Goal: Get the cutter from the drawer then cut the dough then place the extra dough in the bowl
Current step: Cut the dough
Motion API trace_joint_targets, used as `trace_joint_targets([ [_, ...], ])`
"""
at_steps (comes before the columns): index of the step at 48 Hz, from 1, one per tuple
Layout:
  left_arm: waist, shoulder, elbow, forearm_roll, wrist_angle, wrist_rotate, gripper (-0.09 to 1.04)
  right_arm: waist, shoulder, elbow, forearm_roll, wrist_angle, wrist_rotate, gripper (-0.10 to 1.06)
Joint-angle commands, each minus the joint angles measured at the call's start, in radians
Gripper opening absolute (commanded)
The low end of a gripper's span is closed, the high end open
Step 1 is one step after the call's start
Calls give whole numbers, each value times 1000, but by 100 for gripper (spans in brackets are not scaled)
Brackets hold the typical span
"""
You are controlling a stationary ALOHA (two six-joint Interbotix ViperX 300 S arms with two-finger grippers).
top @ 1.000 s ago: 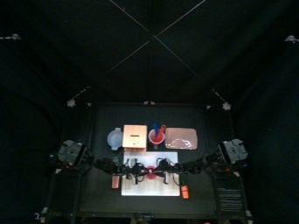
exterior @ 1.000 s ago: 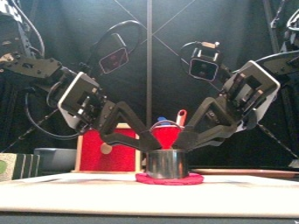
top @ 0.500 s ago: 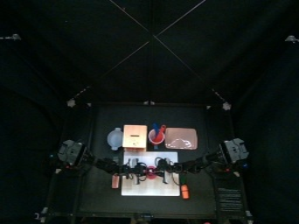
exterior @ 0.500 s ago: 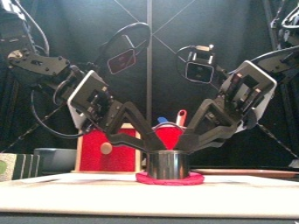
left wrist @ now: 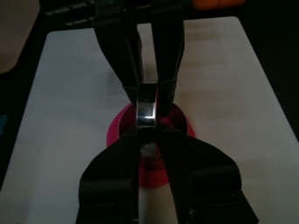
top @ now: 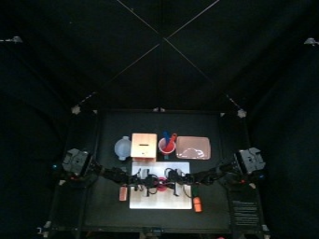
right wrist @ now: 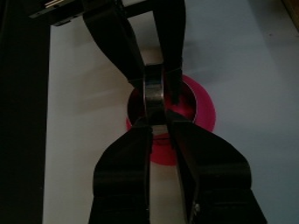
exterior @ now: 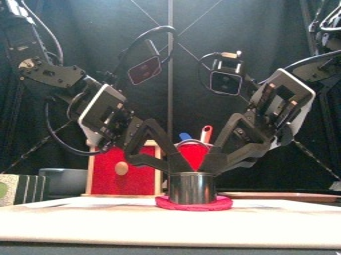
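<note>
— How do the claws stand?

— Both are down over the middle of the board (top: 159,189), one from each side. The left claw (exterior: 170,166) is clenched on the top of the cutter (exterior: 194,186). Its wrist view shows the jaws drawn almost together, with only thin metal between them. The right claw (exterior: 217,165) grips the same cutter from the opposite side, pinched just as narrow (whether each one has the rim or the wire handle, I cannot tell).

— And the cutter itself?

— It is upright at the board's centre, standing on the dough (exterior: 193,203). The dough is a flat pink-red disc, and its edge shows all round the cutter's foot.

— What else is on the bench?

— The box (top: 145,145) is behind the board's left half, and the bowl (top: 122,147) sits past the board's back left corner. The red cup (exterior: 193,152) is straight behind the board, with a blue knife (exterior: 185,139) and a red knife (exterior: 206,132) standing in it. The tray (top: 196,147) is behind the board's right half. An orange toy (top: 197,203) lies just off the board's front right corner.

— And the surroundings?

— The bench (top: 212,126) is black, and a black curtain (top: 159,56) hangs well behind the board.
</note>
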Motion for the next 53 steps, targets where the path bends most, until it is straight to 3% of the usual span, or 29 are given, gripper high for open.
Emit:
trace_joint_targets([
  [1,-35,32,21,18,44,-2,58,2,15,8,12,49,25,46],
  [53,-37,43,31,12,83,-5,58,0,25,-3,9,61,23,46],
])
